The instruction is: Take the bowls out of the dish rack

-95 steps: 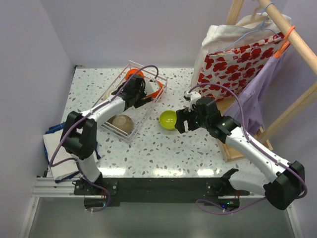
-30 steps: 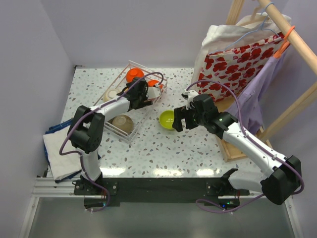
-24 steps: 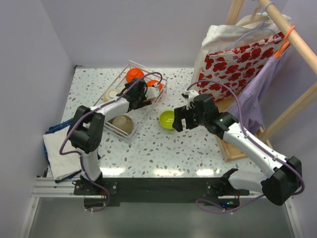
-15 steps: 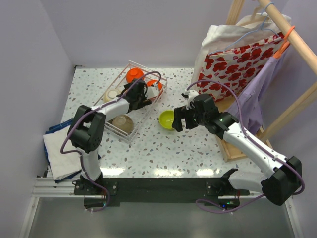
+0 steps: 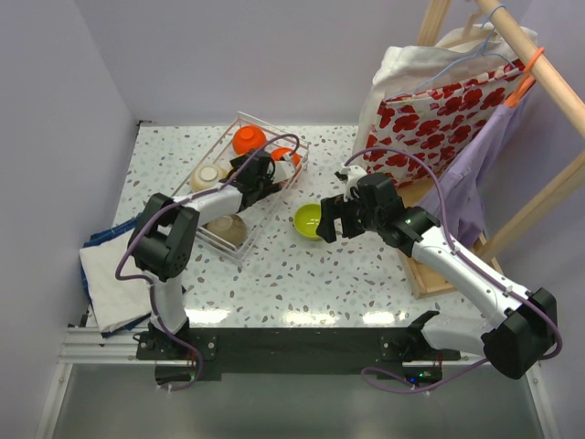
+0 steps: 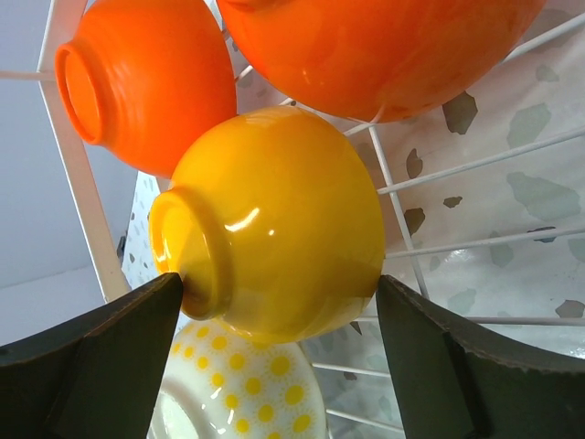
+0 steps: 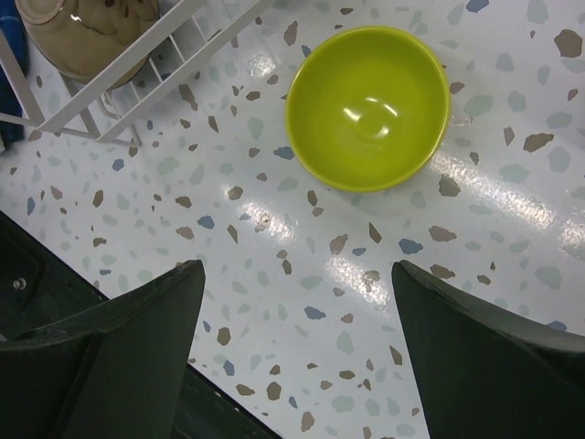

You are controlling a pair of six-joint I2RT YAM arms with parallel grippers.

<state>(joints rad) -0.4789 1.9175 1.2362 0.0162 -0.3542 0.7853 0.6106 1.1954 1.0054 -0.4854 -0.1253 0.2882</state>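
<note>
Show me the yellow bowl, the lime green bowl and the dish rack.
yellow-orange bowl [image 6: 274,219]: left wrist view, rounded outer side.
lime green bowl [image 7: 370,105]: right wrist view, inner bottom.
dish rack [image 6: 91,210]: left wrist view, white frame bar at left.

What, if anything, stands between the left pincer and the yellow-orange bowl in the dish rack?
Nothing visible does. The left pincer has a finger on either side of the yellow-orange bowl. Two orange-red bowls crowd it on the far side, and a patterned bowl lies against it.
</note>
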